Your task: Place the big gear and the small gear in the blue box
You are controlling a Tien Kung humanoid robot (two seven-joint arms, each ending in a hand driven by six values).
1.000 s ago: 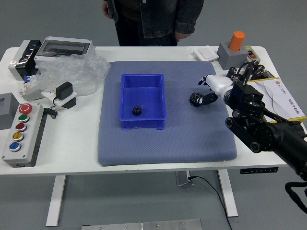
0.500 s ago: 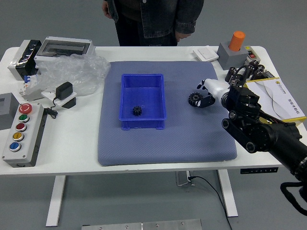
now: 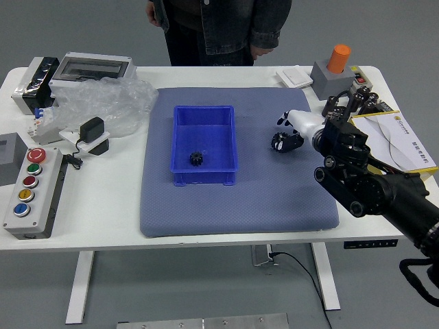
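Head view: small gear in blue box; big gear on mat, right of box. Your right hand, also right of box, is part-open, thumb at big gear, no hold visible. Closing off-centre could push it away; a thin pinch could drop it short of box. Person's hands hang beyond box, idle.
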